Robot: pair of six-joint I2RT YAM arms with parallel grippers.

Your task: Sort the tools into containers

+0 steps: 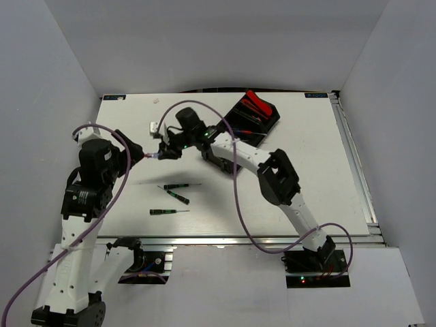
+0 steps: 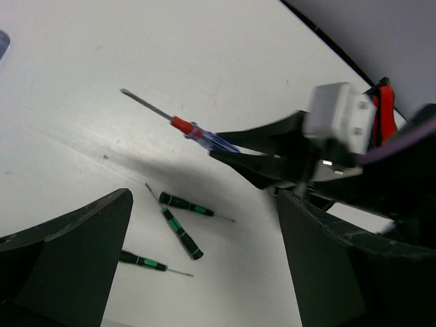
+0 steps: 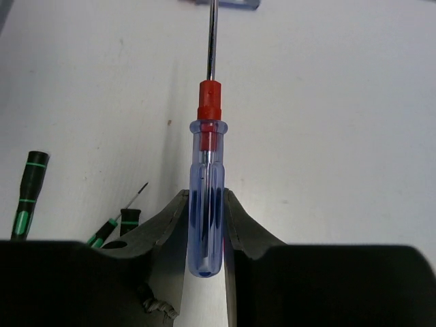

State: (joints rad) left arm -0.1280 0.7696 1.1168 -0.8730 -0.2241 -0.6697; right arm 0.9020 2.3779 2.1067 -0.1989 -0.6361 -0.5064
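Translucent, perhaps plastic screwdriver (image 3: 206, 184) between fingers (image 3: 169, 225)

Overhead looks down; close wrist views share green screwdrivers (image 2: 181, 232).

We see a white table (image 1: 320, 177) and on it a black tray (image 1: 271, 121), with red-handled pliers (image 1: 257, 103) inside. Left of the tray, the blue screwdriver (image 3: 206, 204) has a transparent blue handle and a red collar. Further from the tray, the small screwdrivers (image 2: 182, 235) are black with green bands.
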